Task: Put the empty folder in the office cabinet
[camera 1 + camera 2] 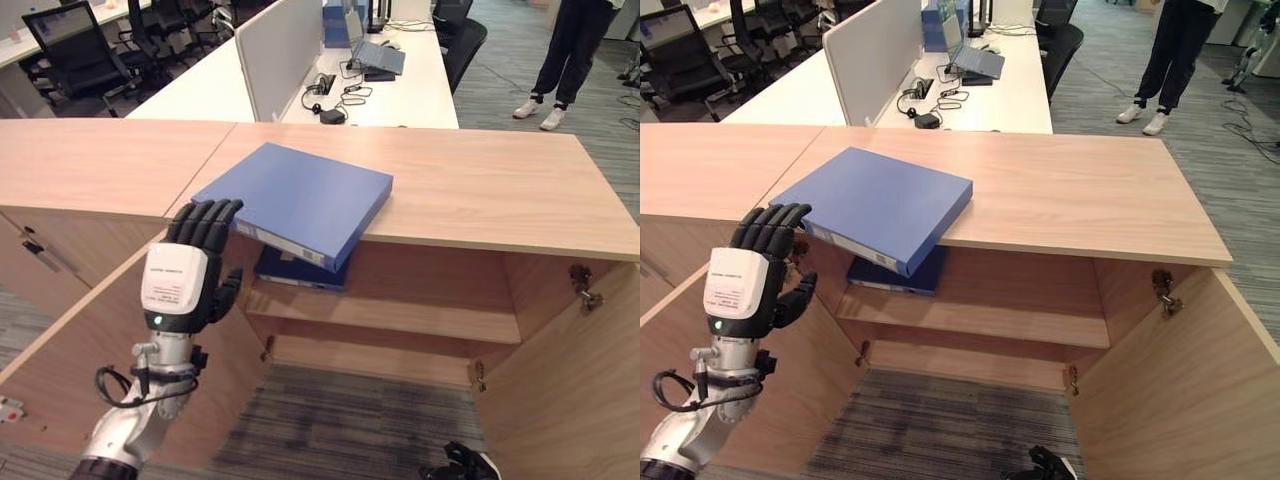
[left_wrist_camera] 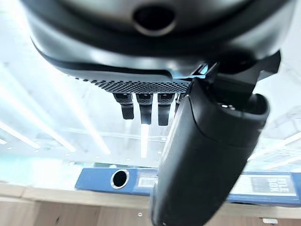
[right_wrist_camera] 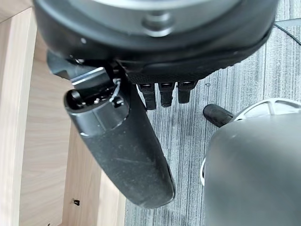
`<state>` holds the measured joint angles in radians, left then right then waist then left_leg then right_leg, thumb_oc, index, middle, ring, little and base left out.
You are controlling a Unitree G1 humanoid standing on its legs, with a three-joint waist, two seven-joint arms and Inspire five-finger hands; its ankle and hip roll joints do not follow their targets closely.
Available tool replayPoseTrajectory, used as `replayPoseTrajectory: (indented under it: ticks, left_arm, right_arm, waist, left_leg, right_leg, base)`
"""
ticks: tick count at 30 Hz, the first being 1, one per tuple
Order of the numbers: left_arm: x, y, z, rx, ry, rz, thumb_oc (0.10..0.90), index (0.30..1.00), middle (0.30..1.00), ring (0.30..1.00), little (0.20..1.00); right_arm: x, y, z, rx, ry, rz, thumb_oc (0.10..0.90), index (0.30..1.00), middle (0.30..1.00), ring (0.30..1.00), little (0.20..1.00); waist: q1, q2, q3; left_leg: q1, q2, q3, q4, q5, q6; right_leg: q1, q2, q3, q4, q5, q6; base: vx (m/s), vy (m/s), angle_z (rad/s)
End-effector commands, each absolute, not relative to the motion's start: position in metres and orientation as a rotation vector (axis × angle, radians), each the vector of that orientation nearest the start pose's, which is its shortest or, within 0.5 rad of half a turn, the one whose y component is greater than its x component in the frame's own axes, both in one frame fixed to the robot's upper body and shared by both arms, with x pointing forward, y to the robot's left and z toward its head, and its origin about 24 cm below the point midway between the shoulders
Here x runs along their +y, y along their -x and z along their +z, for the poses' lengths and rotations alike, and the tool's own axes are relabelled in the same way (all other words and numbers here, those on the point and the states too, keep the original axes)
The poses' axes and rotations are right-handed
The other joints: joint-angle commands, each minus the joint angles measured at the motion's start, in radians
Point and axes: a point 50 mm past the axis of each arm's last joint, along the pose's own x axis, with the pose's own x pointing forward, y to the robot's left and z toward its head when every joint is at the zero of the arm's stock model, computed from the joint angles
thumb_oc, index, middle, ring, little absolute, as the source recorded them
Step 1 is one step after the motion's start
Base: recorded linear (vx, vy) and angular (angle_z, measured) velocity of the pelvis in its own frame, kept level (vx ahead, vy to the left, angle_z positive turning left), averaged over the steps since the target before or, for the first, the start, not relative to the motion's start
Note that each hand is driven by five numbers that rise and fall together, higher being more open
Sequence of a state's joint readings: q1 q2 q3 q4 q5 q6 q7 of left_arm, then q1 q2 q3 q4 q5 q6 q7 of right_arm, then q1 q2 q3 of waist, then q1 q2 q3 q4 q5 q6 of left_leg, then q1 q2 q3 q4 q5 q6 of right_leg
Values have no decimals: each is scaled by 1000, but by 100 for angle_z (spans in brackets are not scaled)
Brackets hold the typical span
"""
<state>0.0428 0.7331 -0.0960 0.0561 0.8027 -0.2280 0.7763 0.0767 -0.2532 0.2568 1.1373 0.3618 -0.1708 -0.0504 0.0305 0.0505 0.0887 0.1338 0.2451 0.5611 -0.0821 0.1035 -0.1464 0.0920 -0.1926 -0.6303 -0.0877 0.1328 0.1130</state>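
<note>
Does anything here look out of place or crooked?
Yes. The blue folder lies askew on the cabinet top, one corner jutting over the front edge above the open cabinet. The left hand is raised beside that corner. Another blue folder lies on the shelf below.

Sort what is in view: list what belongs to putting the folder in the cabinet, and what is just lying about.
Belongs to the job:
- blue folder, on the cabinet top, overhanging its front edge
- office cabinet, doors open
- left hand, beside the folder's overhanging corner
- right hand, hanging over the floor

Just lying about:
- second folder on the shelf
- laptop and cables on the desk
- office chairs
- person
</note>
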Motion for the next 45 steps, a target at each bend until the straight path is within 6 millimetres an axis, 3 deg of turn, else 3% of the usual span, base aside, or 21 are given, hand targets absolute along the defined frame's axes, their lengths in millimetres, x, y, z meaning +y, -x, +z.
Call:
replayPoseTrajectory:
  ticks: [1,11,24,33,37,45]
  left_arm:
    - [248,-247,153,-912,-1387,384,800,900,900,900,900]
    - [248,-258,145,-852,-1392,329,800,900,900,900,900]
    - [247,-267,135,-789,-1386,281,800,900,900,900,900]
    - [251,-273,155,-862,-1514,287,800,900,900,900,900]
    - [252,-276,173,-930,-1590,292,800,900,900,900,900]
    - [250,-280,179,-952,-1611,282,800,900,900,900,900]
  right_arm:
    - [-226,-117,-148,936,49,-178,800,900,900,900,900]
    - [-232,-120,-145,921,54,-193,800,900,900,900,900]
    - [-240,-119,-144,917,35,-254,800,900,900,900,900]
    - [-237,-119,-145,919,34,-237,800,900,900,900,900]
    - [-240,-118,-144,921,44,-232,800,900,900,900,900]
    - [-242,-118,-144,918,43,-239,800,900,900,900,900]
  waist:
    - [-5,-8,5]
    - [-26,6,10]
    - [-39,2,14]
    - [-45,4,10]
    - [-50,7,7]
    - [-57,7,3]
  left_leg:
    - [18,-10,12,12,8,-48]
    - [15,-16,9,13,7,-44]
    - [7,-21,9,13,4,-37]
    - [12,-22,15,12,1,-35]
    - [16,-23,18,12,2,-35]
    - [21,-25,21,12,2,-34]
  right_leg:
    - [95,13,81,12,-180,51]
    - [93,12,83,17,-181,53]
    - [79,6,87,24,-178,55]
    - [79,6,88,24,-177,56]
    - [81,5,91,24,-174,58]
    - [82,3,90,25,-174,59]
  base:
    - [11,2,-7]
    - [3,1,-1]
    - [0,0,0]
    - [2,2,-1]
    - [0,11,-4]
    - [0,0,0]
